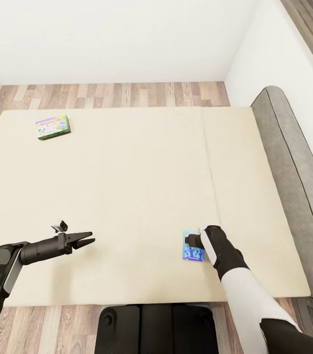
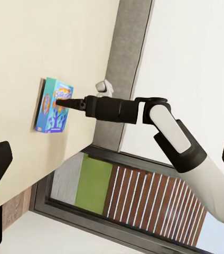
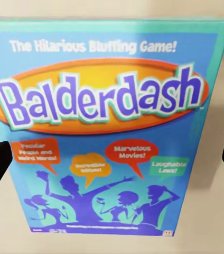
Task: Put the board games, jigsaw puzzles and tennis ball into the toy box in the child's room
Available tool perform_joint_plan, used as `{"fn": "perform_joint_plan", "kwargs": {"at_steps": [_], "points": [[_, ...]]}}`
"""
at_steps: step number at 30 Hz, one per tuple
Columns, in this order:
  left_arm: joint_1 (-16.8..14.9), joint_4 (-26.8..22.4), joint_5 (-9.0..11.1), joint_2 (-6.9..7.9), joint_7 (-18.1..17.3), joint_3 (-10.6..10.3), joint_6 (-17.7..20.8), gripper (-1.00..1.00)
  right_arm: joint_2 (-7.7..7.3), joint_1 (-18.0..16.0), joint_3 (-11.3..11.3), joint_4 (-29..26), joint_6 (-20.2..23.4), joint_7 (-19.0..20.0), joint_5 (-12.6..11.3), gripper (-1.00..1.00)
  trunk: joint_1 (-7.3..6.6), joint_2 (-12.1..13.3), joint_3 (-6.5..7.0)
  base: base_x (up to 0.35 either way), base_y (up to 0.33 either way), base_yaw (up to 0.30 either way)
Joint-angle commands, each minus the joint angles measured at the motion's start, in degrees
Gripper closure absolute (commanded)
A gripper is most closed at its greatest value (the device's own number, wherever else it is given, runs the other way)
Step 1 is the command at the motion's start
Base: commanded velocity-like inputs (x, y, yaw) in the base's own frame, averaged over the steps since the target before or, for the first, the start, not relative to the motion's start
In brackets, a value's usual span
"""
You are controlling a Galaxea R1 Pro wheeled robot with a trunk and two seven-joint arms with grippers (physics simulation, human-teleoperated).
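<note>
Right claw (image 1: 192,240) spread wide above blue board game (image 1: 192,252) near bed (image 1: 127,196) edge.

Home bedroom, cream bed (image 1: 127,196) with grey headboard (image 1: 289,167), wood-plank floor (image 1: 107,94), white walls (image 1: 117,34)

We see two board games on the bed (image 1: 127,187): one (image 1: 52,127) far left, the other (image 1: 192,251) near right, under our right end effector (image 1: 192,240).

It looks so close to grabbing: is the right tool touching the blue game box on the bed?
Cannot tell. In the left wrist view the right tool overlaps the blue game box, hiding any gap; the right wrist view shows it open.
</note>
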Motion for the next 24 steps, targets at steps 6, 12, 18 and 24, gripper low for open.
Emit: {"fn": "perform_joint_plan", "kwargs": {"at_steps": [6, 12, 18, 24], "points": [[-0.02, -0.03, 0.02, 0.01, -0.16, -0.01, 0.60, -1.00, 0.01, -0.02, -0.12, -0.03, -1.03, -0.17, -0.22, -1.00, 0.03, -0.09, -0.09, 0.000, 0.000, 0.000], [-0.02, 0.00, 0.01, 0.00, -0.10, -0.01, 0.60, -1.00, -0.01, -0.02, 0.03, -0.02, -2.28, -0.16, -0.09, -1.00, 0.03, -0.09, -0.10, 0.000, 0.000, 0.000], [-0.02, 0.01, 0.01, -0.06, 0.00, -0.01, 0.60, -1.00, -0.01, 0.02, 0.18, -0.02, -2.94, -0.09, 0.25, -1.00, 0.03, -0.09, -0.10, 0.000, 0.000, 0.000], [-0.02, 0.00, 0.01, -0.07, 0.01, -0.01, 0.60, -1.00, -0.01, 0.05, 0.50, 0.06, -3.13, -0.07, 0.50, -1.00, 0.03, -0.09, -0.10, 0.000, 0.000, 0.000]]}}
